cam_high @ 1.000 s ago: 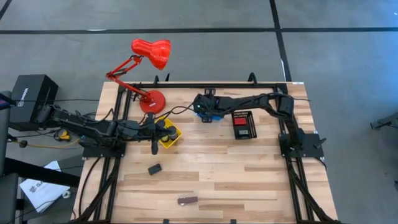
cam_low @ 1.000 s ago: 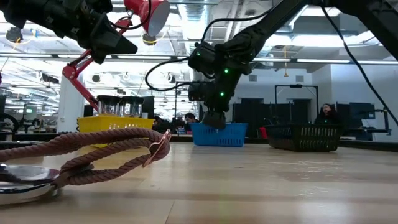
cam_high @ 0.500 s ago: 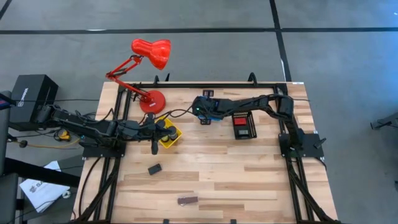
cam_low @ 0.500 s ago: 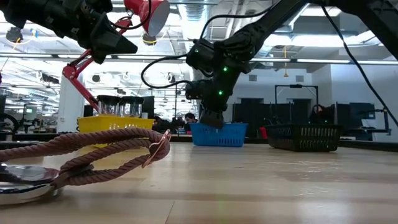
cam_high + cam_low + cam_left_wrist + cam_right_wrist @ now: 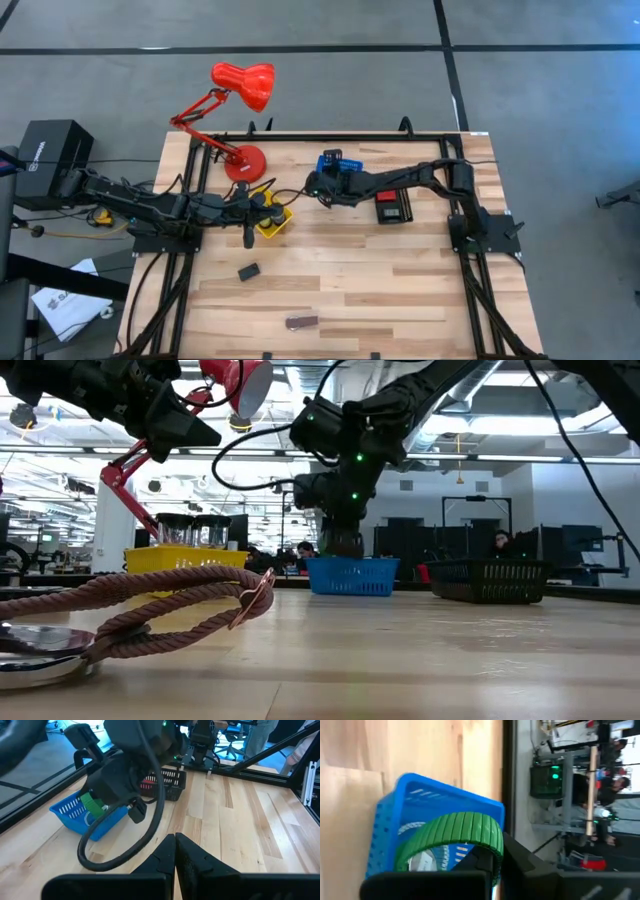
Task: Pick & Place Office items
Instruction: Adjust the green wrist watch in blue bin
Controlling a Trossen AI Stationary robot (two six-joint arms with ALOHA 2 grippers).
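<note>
High view: the right gripper (image 5: 318,186) sits just beside the blue plastic basket (image 5: 332,161); the left gripper (image 5: 250,238), clenched empty, is beside the yellow basket (image 5: 273,222).

Right wrist view: its jaws clamp a ribbed green curved piece (image 5: 452,836), arching crosswise over that blue basket.

Robotics lab, open-plan industrial floor: two arms bolted to a black frame (image 5: 468,262) around a wood table (image 5: 350,280) on grey concrete floor (image 5: 320,60) marked with dark lines. Low view shows a big hall behind with exposed ceiling pipes and strip lights (image 5: 560,458), rows of more dark workstations (image 5: 590,565), and people seated at them (image 5: 497,542). Loose cables (image 5: 95,215), a black electronics box (image 5: 48,150) and a rack with a green indicator light (image 5: 554,776) sit beside the rig.
</note>
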